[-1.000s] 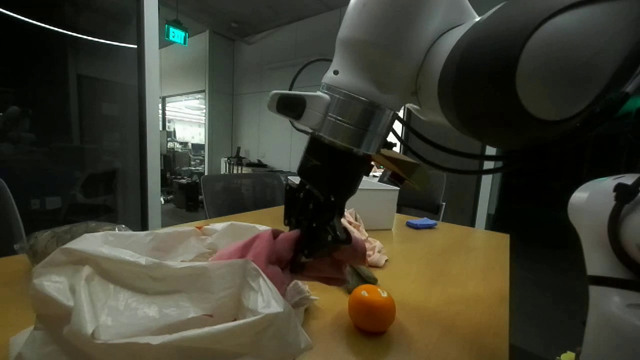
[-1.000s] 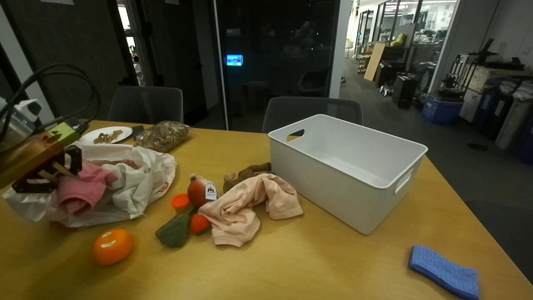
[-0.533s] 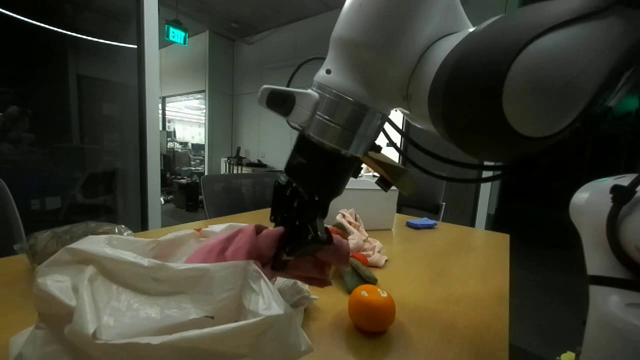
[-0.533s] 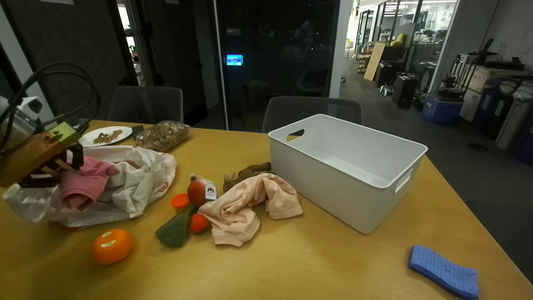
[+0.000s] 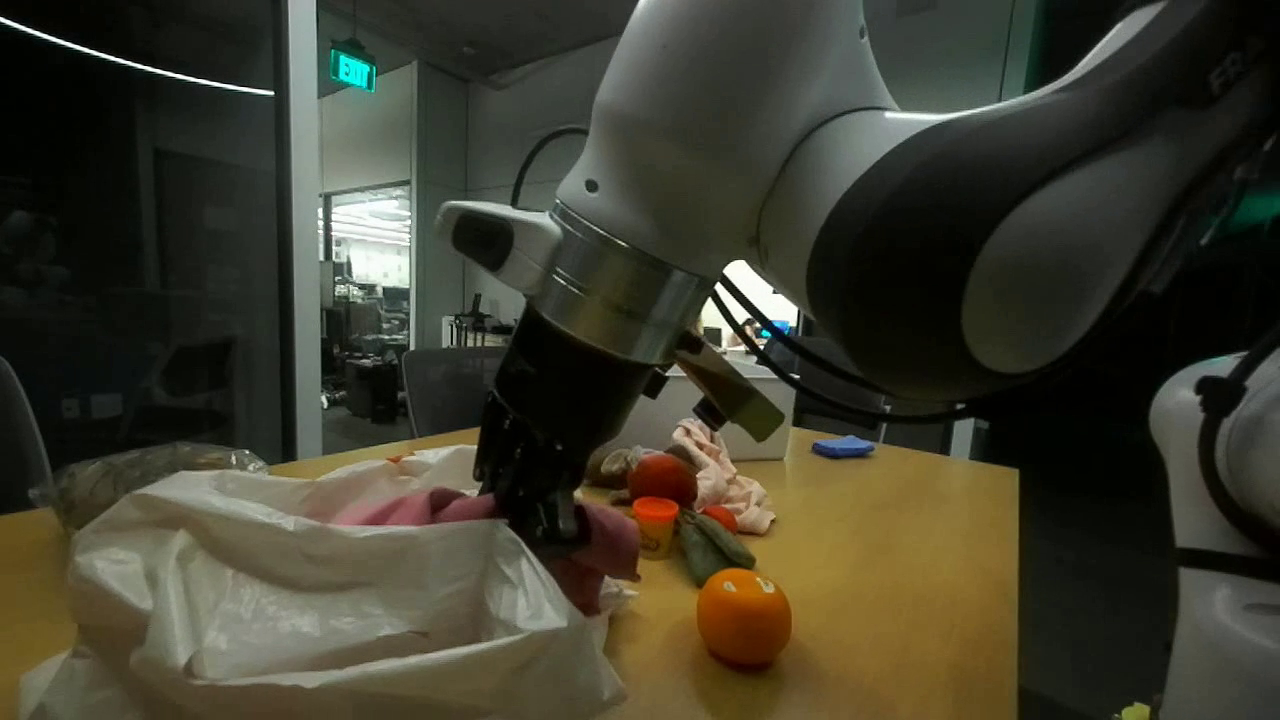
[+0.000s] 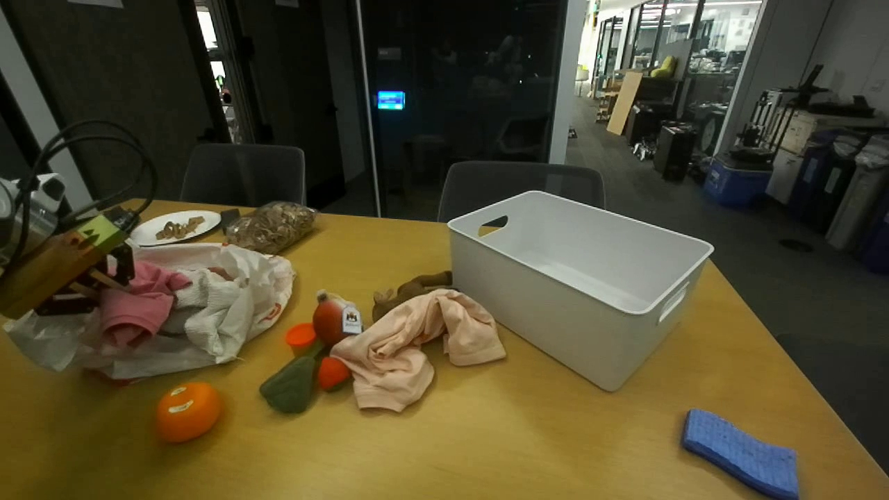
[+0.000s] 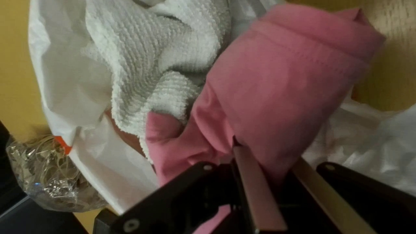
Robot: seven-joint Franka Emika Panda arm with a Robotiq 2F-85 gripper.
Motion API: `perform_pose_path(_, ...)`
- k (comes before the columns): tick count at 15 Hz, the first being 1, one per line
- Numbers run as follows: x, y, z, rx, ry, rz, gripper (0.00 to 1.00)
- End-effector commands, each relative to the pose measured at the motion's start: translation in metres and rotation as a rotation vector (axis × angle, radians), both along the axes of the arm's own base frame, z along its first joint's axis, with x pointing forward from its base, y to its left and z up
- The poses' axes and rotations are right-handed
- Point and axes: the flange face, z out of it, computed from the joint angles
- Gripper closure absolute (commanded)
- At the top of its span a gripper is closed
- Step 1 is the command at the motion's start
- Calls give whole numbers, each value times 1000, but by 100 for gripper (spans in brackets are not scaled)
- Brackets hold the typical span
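Note:
My gripper is shut on a pink cloth, which is bunched between its two fingers. In both exterior views the gripper is low over a crumpled white plastic bag. The pink cloth hangs partly out over the bag's edge, and part of it lies inside. A white ribbed cloth lies in the bag beside the pink cloth and also shows in an exterior view. The fingertips are partly hidden by the pink cloth.
An orange sits near the bag. A green item, orange-lidded cup, red tagged item and peach cloth lie by a white bin. A blue cloth, plate and clear bag lie farther off.
In an exterior view my gripper has moved left and down over the white bag, and the pink cloth has moved with it. The cup and red item behind it now show.

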Motion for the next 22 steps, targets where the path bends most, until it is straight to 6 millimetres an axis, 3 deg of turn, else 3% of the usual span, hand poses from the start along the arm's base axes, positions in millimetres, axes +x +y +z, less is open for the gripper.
perform_pose_path(1, 17, 12, 8, 41, -49, 2, 93)
perform_pose_path(9, 63, -9, -36, 81, 42, -52, 92)
perform_pose_path(12, 75, -16, -43, 93, 67, -83, 90)
perform_pose_path(13, 77, -18, -43, 96, 74, -93, 61)
perform_pose_path(15, 72, -14, -40, 99, 87, -111, 53)
perform_pose_path(18, 63, -18, -25, 115, 74, -145, 31)
perform_pose_path(22, 50, -43, 0, 117, 84, -239, 1)
